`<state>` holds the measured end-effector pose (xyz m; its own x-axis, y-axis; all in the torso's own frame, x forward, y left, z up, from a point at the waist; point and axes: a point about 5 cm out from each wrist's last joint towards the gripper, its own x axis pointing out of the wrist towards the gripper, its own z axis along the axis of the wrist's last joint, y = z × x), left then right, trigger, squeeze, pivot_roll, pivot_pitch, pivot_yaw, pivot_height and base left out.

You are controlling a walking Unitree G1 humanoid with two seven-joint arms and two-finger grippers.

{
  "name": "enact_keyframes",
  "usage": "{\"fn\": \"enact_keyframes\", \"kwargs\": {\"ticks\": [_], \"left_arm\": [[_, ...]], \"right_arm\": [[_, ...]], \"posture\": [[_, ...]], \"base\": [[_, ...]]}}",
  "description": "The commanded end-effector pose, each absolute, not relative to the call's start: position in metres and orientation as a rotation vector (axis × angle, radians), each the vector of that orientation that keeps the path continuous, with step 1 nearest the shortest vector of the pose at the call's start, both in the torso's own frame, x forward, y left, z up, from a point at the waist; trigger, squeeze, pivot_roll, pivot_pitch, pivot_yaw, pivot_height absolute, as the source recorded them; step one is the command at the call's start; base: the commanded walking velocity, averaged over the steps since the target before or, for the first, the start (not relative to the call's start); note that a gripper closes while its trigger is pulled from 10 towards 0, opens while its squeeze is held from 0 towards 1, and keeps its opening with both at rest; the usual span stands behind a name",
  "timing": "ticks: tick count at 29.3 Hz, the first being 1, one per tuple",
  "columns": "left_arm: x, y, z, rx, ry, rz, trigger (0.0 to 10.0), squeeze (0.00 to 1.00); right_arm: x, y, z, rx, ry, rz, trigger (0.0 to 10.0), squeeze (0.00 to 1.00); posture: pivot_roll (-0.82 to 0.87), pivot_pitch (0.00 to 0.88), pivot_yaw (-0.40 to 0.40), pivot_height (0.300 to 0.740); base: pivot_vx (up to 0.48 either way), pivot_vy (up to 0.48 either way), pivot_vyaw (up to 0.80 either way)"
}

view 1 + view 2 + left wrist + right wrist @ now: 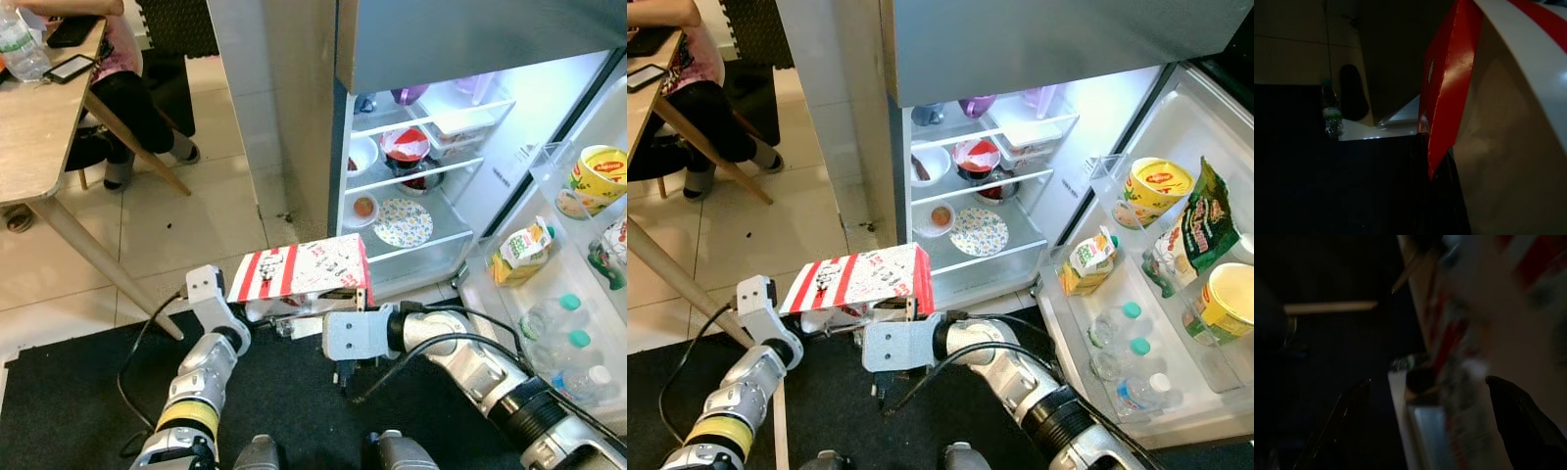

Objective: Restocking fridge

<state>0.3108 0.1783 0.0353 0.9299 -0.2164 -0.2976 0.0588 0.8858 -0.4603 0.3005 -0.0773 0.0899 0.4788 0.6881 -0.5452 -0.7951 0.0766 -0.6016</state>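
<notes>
The red-striped box (299, 271) hides the left pincer's fingertips; the seated person (118, 69) is cut off.

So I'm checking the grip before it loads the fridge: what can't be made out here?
- Left gripper: the red-and-white striped box covers the fingers in both eye views.
- Right gripper: the wrist view is dark and blurred, so contact with the box is unclear.
- Fridge top shelf: cut off by the freezer door above.
- Water bottles in the door: labels too small.
</notes>
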Motion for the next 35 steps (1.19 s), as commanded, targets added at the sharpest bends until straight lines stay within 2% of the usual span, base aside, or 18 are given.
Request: {"fn": "enact_keyframes", "kwargs": {"ticks": [1,12,13,14,15,16,17,18,19,33,35], "left_arm": [[0.308,0.173,0.033,-0.490,0.364,-0.149,10.0,0.00],[0.312,0.164,0.041,-0.500,0.346,-0.180,10.0,0.00],[0.313,0.163,0.042,-0.501,0.345,-0.183,10.0,0.00],[0.313,0.162,0.043,-0.502,0.346,-0.184,10.0,0.00],[0.313,0.161,0.044,-0.504,0.344,-0.186,10.0,0.00],[0.313,0.161,0.044,-0.504,0.344,-0.186,10.0,0.00],[0.313,0.161,0.045,-0.504,0.343,-0.188,10.0,0.00],[0.313,0.161,0.046,-0.505,0.343,-0.188,10.0,0.00],[0.313,0.161,0.046,-0.507,0.342,-0.189,10.0,0.00],[0.314,0.160,0.048,-0.511,0.341,-0.195,10.0,0.00],[0.314,0.159,0.049,-0.508,0.341,-0.198,10.0,0.00]], "right_arm": [[0.298,-0.084,0.077,-1.027,0.191,1.110,10.0,0.00],[0.307,-0.104,0.070,-1.165,0.250,1.033,10.0,0.00],[0.308,-0.106,0.070,-1.197,0.249,1.026,7.6,0.00],[0.309,-0.107,0.070,-1.219,0.247,1.021,7.6,0.00],[0.310,-0.108,0.070,-1.227,0.248,1.015,5.7,0.00],[0.310,-0.108,0.070,-1.227,0.248,1.015,5.7,0.00],[0.311,-0.109,0.071,-1.233,0.248,1.008,4.0,0.00],[0.312,-0.109,0.071,-1.241,0.246,1.003,4.0,0.00],[0.313,-0.110,0.072,-1.259,0.244,1.002,0.0,0.00],[0.316,-0.113,0.075,-1.303,0.229,1.010,0.0,0.00],[0.315,-0.110,0.076,-1.239,0.229,1.014,0.0,0.00]], "posture": [[-0.03,0.226,0.021,0.740],[-0.04,0.216,0.023,0.740],[-0.04,0.216,0.023,0.740],[-0.04,0.216,0.023,0.740],[-0.04,0.214,0.021,0.740],[-0.04,0.214,0.021,0.740],[-0.04,0.214,0.021,0.740],[-0.04,0.214,0.021,0.740],[-0.04,0.213,0.022,0.740],[-0.05,0.212,0.022,0.740],[-0.05,0.212,0.022,0.740]], "base": [[0.000,0.000,0.00],[0.000,0.000,0.00],[0.000,0.000,0.00],[0.000,0.000,0.00],[0.000,0.000,0.00],[0.000,0.000,0.00],[0.000,0.000,0.00],[0.000,0.000,0.00],[0.000,0.000,0.00],[0.000,0.000,0.00],[0.000,0.000,0.00]]}}
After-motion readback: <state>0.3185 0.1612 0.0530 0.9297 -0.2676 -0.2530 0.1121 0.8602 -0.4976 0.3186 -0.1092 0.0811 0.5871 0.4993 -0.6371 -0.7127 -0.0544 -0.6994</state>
